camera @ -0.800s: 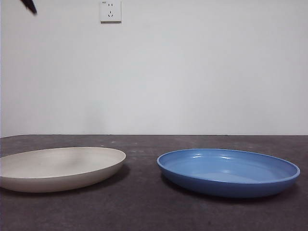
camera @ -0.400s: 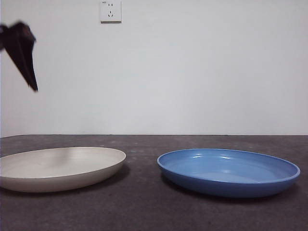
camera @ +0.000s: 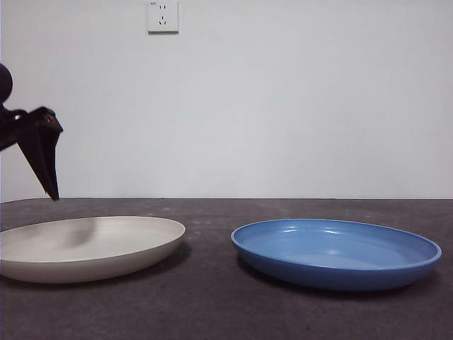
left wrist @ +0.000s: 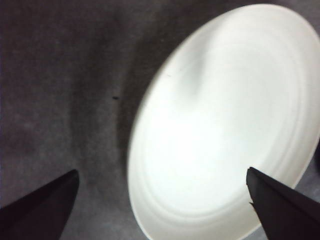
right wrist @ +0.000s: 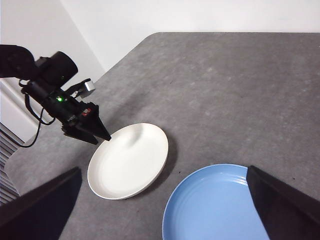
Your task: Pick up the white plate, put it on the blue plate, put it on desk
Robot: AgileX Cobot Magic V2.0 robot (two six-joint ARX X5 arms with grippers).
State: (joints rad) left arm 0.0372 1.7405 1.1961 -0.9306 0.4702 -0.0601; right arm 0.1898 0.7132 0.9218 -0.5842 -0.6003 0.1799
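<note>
Left hand (camera: 48, 173) hangs over the white plate (camera: 88, 246), jaws spread wide, nothing between them. In the front view it comes in from the left edge as a dark pointed shape, tips above the plate's far-left rim and clear of it. In the left wrist view the two jaws sit far apart, one over bare bench (left wrist: 60, 100), the other over the plate's (left wrist: 225, 135) rim area; the plate fills most of the gap between them and is blown out bright. No contact visible.

Right wrist view shows the left hand (right wrist: 92, 132) from afar, tips at the edge of the white plate (right wrist: 129, 161), arm and cabling trailing off behind it.

White plate sits flat on the bench (camera: 212, 304), left half of the front view. Blue plate (camera: 336, 253) sits flat beside it to the right, a strip of bare bench between them, not touching. Blue plate (right wrist: 217, 205) is empty, glossy, faint rings inside.

Right hand (right wrist: 160, 210) is up high looking down on both plates, jaws wide apart, holding nothing. It doesn't show in the front view.

Wall socket (camera: 162, 15) on the white wall behind the bench.
</note>
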